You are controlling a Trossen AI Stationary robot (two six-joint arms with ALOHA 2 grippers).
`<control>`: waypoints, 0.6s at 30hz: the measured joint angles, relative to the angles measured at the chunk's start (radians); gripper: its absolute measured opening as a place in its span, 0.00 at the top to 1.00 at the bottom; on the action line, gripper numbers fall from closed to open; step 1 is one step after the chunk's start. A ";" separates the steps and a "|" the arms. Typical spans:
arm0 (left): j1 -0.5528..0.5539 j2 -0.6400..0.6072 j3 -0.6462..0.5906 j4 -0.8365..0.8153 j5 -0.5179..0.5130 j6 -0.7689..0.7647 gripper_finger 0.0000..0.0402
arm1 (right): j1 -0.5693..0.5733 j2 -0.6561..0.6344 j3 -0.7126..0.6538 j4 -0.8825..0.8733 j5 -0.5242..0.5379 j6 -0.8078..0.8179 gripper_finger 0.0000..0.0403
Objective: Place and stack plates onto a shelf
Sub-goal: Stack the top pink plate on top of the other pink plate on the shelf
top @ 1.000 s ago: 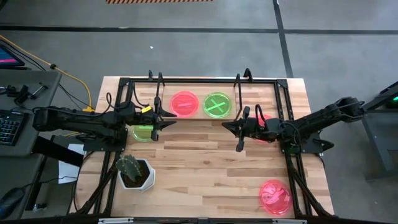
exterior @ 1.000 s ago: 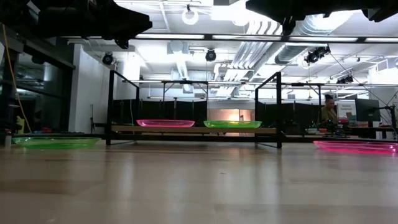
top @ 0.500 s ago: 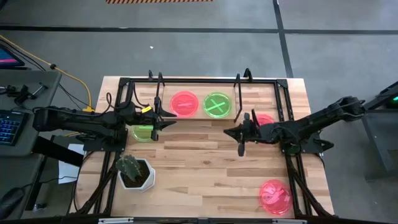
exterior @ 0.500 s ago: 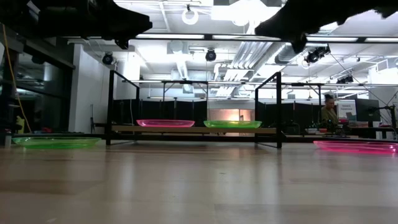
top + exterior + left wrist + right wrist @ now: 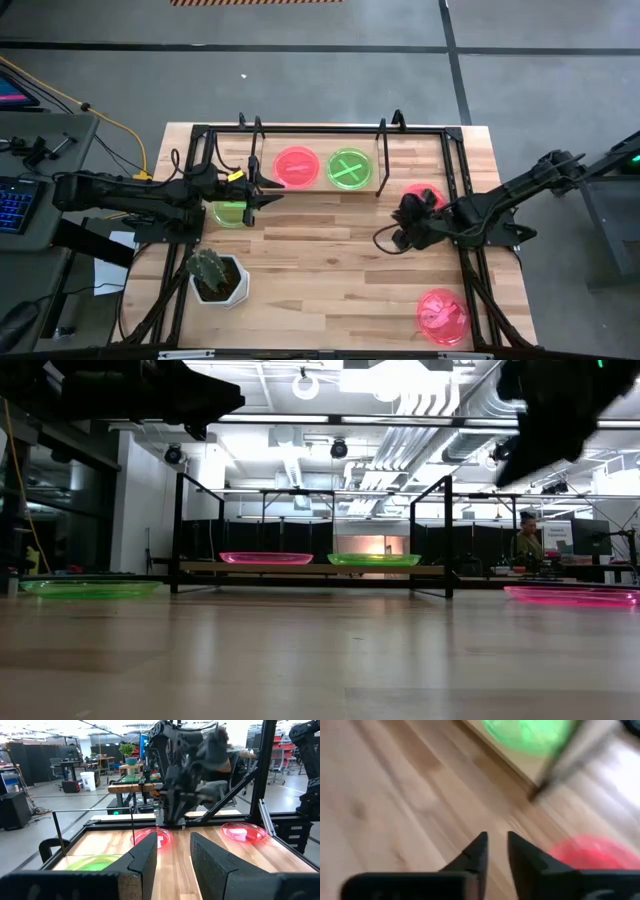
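Starting at the left of the high view, the left arm reaches in over the table [image 5: 330, 255], its gripper [image 5: 262, 193] hovering with the claw apart and nothing in it; the left wrist view shows the gap between its two fingers [image 5: 145, 857]. A green plate [image 5: 229, 213] lies on the wood just under that arm, beside the shelf's left rods. Nearer the front edge stands a cactus pot [image 5: 218, 277].

On the shelf [image 5: 318, 160] at the back of the table sit two plates side by side, apart from each other: a pink plate [image 5: 295, 165] to the left and a green cross plate [image 5: 349, 168] to the right. The low view shows both resting flat on the board.

Right of the shelf, a red plate [image 5: 424, 193] lies on the table, partly under the right arm. The right gripper [image 5: 400, 236] hangs above bare wood near it, fingers a narrow slit apart and empty in the right wrist view. A last pink plate [image 5: 442, 317] lies at the front right corner.
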 joint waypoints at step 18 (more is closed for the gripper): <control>0.000 0.000 0.000 0.008 0.000 0.002 0.74 | -0.059 0.000 -0.359 0.092 -0.115 0.380 0.52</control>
